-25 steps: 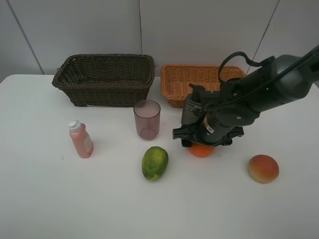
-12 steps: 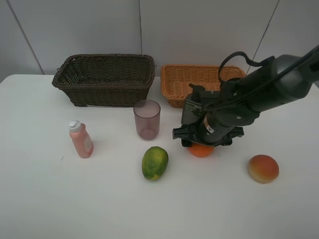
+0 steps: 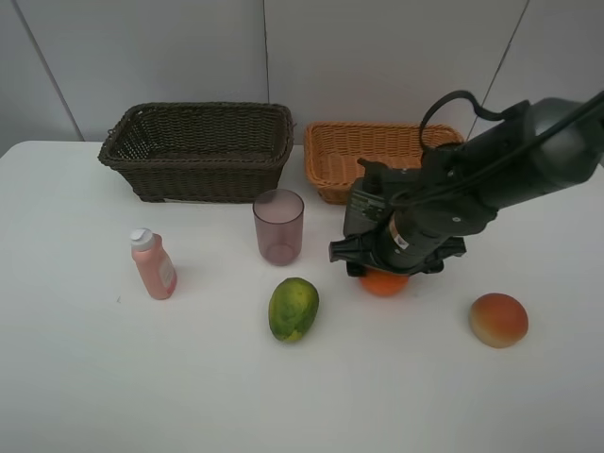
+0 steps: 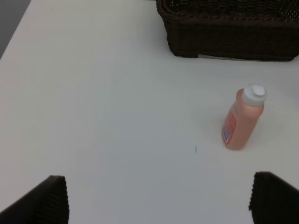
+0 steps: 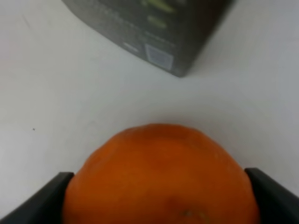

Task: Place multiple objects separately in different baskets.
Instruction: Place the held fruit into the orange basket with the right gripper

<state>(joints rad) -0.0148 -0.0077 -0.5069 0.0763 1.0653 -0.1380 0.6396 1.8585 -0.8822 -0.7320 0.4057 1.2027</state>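
On the white table (image 3: 94,377), from the high camera, the right gripper (image 3: 387,269) sits over the orange (image 3: 385,284), just in front of the light tan basket (image 3: 326,175). The dark brown basket (image 3: 198,175) stands beside that one. The purplish cup (image 3: 278,226), mango (image 3: 293,309), pink bottle (image 3: 153,266) and red-yellow fruit (image 3: 498,320) stand apart from one another.

From the left wrist, the left gripper (image 4: 156,200) gapes wide, holding nothing, with the pink bottle upright near the dark brown basket.

From the right wrist, both fingers (image 5: 42,200) press the orange's sides, clamping it. A dark labelled container (image 5: 154,28) stands just beyond.
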